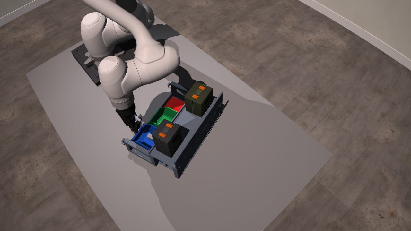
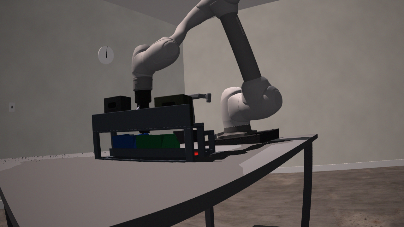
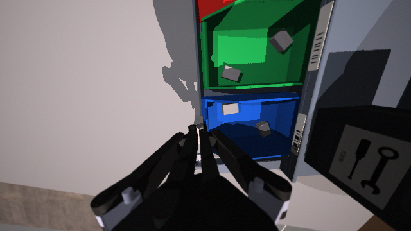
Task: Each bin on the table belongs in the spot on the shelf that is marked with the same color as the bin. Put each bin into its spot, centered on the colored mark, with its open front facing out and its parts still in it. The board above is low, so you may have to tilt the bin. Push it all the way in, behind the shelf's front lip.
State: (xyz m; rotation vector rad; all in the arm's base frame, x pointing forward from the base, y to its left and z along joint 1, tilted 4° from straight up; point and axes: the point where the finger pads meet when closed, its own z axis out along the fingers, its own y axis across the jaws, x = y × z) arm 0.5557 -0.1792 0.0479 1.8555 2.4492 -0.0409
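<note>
With its fingers together, the pincer hovers just beside the blue bin.

A blue open-topped plastic bin with angular walls sits on the lower level of a slate-grey metal shelf, at the end opposite the bright red mark. Two small grey blocks lie apart inside it. Beside the blue bin, a green open-topped plastic bin with angular walls stands between it and the red mark, a narrow gap separating the bins. It also contains two small grey blocks, well apart.
</note>
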